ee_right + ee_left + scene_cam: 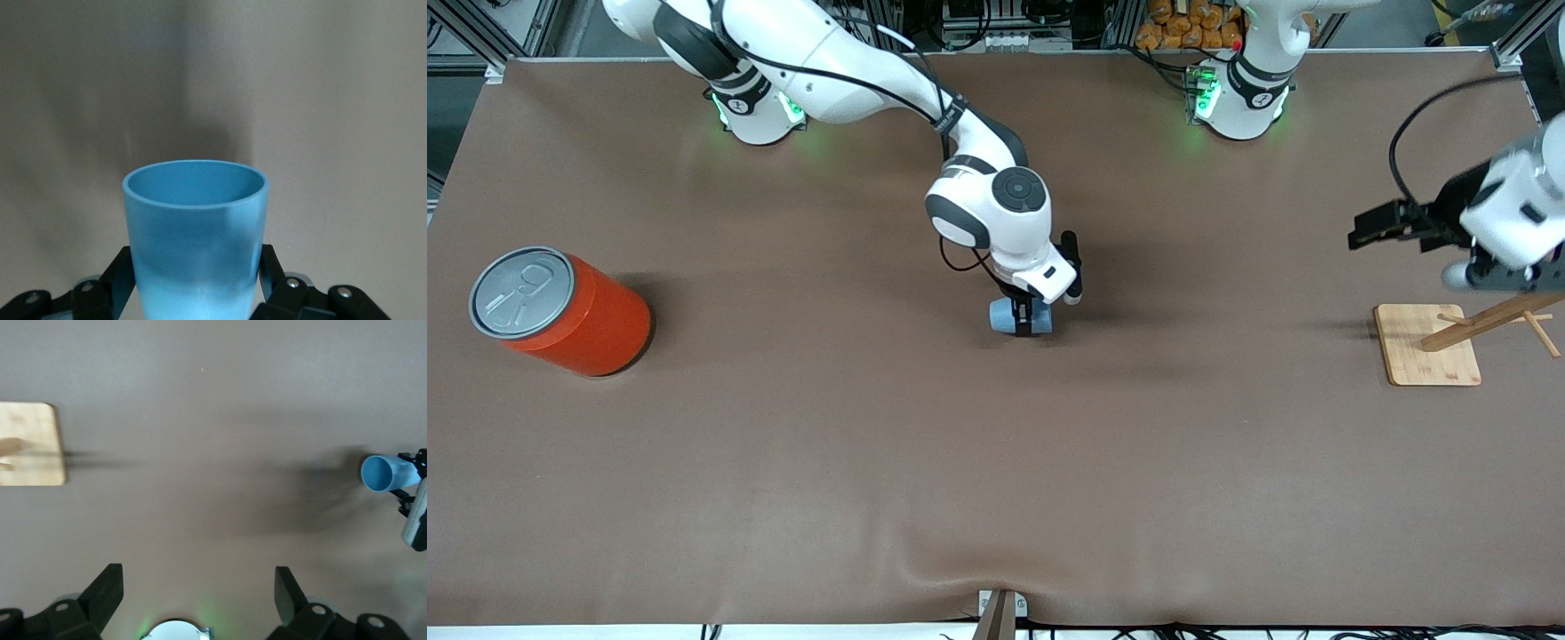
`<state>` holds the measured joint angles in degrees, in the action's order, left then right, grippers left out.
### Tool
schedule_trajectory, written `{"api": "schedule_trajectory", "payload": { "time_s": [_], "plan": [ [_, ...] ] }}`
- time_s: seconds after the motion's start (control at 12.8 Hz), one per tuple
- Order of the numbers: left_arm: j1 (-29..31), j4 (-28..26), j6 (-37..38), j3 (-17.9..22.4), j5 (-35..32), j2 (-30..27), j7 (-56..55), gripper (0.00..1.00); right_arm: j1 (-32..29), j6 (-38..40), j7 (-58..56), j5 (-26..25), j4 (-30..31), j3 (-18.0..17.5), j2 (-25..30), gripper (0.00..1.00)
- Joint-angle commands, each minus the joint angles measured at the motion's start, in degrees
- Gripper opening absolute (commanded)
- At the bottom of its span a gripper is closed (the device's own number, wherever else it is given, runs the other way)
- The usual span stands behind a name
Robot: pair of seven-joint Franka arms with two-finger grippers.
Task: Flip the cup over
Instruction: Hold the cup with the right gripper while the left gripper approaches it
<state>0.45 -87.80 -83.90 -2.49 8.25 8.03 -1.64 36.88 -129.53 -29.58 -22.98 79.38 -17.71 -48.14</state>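
Observation:
The light-blue cup (1005, 316) lies on its side near the middle of the table, its mouth turned toward the left arm's end. My right gripper (1024, 318) is shut on the cup's body, with one black finger on each side. The right wrist view shows the cup (195, 227) filling the space between the fingers (115, 280), its darker blue inside showing. The left wrist view shows the cup (387, 472) from a distance. My left gripper (1498, 277) is open and empty, high over the table beside the wooden stand, and it also shows in the left wrist view (198, 593).
A big orange can (560, 311) with a grey lid stands near the right arm's end of the table. A wooden stand with a flat base (1427, 345) and a slanted pegged post is at the left arm's end; the base also shows in the left wrist view (30, 443).

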Motion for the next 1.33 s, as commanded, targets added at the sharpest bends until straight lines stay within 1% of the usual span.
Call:
{"api": "schedule_trajectory", "payload": {
  "time_s": [0.0,0.16,0.23,0.31,0.39,0.47,0.63,0.7,0.86,1.25],
  "plan": [
    [1.57,1.05,-0.73,-0.23,2.73,8.72,7.76,1.00,1.26,0.77,2.67,-1.81,-3.00,0.30,-1.42,0.00],
    [1.22,0.96,-4.14,-0.84,3.43,14.61,12.34,1.00,2.57,0.86,3.03,-2.07,-5.19,0.39,-3.53,0.00],
    [0.78,0.88,-5.56,-0.85,5.53,17.08,14.45,1.00,2.67,0.86,3.03,-2.16,-5.11,0.39,-3.62,0.00],
    [0.69,0.18,-6.70,-0.85,7.90,18.93,16.82,1.00,2.67,0.86,3.03,-2.16,-5.11,0.39,-3.62,0.04],
    [0.60,-1.74,-8.45,-0.93,9.75,19.56,18.24,1.00,2.84,0.95,3.12,-2.07,-5.11,0.39,-3.71,0.26],
    [0.78,-4.54,-10.82,-0.93,10.64,19.04,18.78,1.00,2.84,0.86,3.12,-2.07,-5.02,0.48,-3.71,0.99],
    [0.86,-8.25,-14.87,-1.98,11.35,17.64,18.78,1.00,2.93,0.86,6.88,-2.16,-5.02,0.48,-3.71,1.00],
    [0.87,-9.31,-16.02,-1.99,11.43,17.46,18.78,1.00,2.93,0.95,7.16,-2.16,-5.02,0.39,-3.71,1.00],
    [0.78,-11.50,-18.13,-2.08,13.79,17.11,18.78,1.00,2.93,1.12,7.25,-2.16,-5.02,0.39,-3.62,1.00],
    [0.69,-17.57,-29.19,-6.46,14.95,16.84,17.91,1.00,2.23,1.83,7.16,-1.72,-5.02,0.22,-1.70,1.00]
  ]
}}
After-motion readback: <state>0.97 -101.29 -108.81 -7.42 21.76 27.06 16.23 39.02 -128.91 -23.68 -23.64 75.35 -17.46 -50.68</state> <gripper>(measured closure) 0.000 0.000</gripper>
